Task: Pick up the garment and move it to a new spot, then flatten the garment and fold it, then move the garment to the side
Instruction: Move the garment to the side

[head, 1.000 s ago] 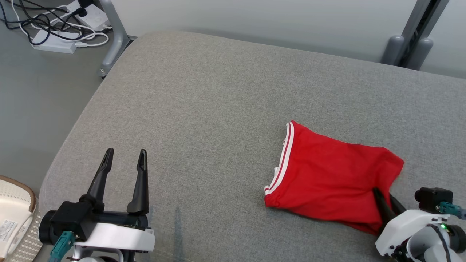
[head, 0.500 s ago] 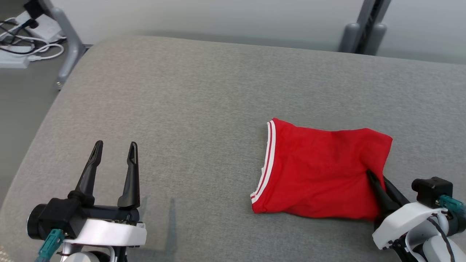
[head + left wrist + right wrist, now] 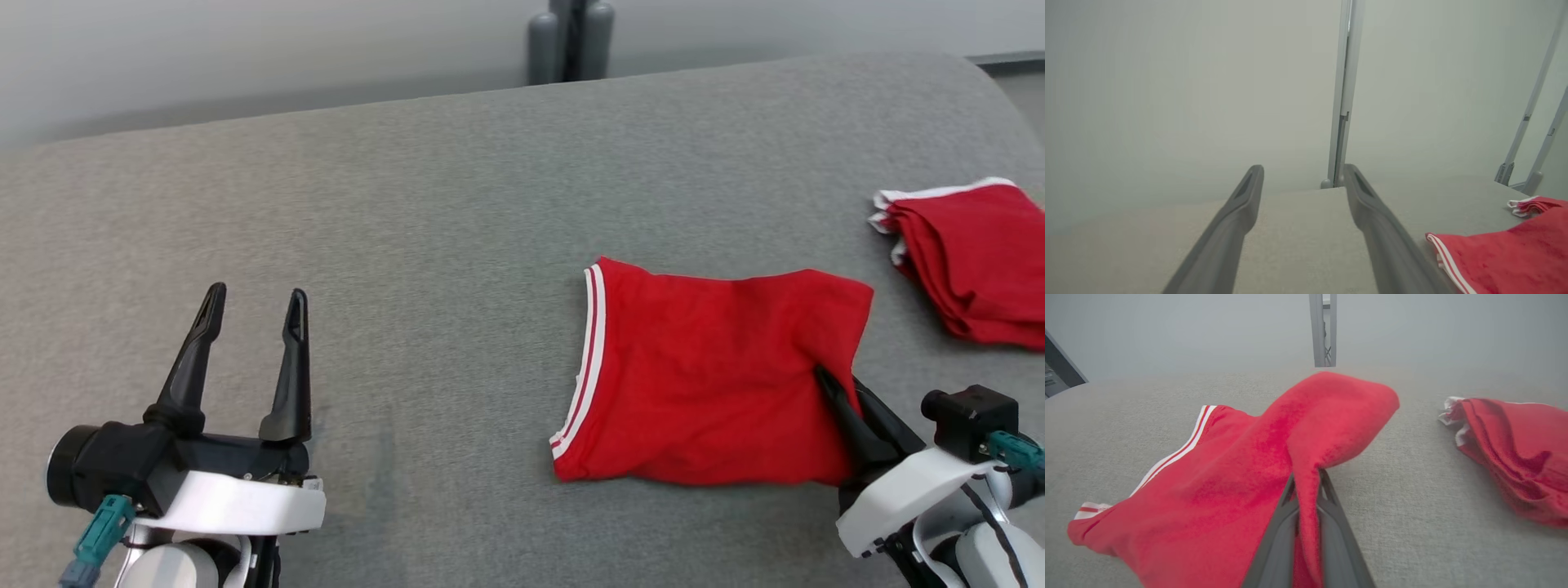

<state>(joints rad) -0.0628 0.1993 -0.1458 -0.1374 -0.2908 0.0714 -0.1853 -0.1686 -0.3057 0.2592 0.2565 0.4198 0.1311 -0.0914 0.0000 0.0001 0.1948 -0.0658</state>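
Grey upholstered surface (image 3: 408,204) held the folded red garment (image 3: 702,376) right of centre, a red pile (image 3: 971,261) farther right. The right gripper (image 3: 837,384) had just pinched shut on the garment's near right edge, seemingly ready to shift it aside; the left gripper (image 3: 257,292) hung spread. Cloth hid the pinching fingertips.

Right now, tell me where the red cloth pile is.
In the head view, the red cloth pile lies at the far right of the grey surface, apart from and right of the red garment pinched by the right gripper.
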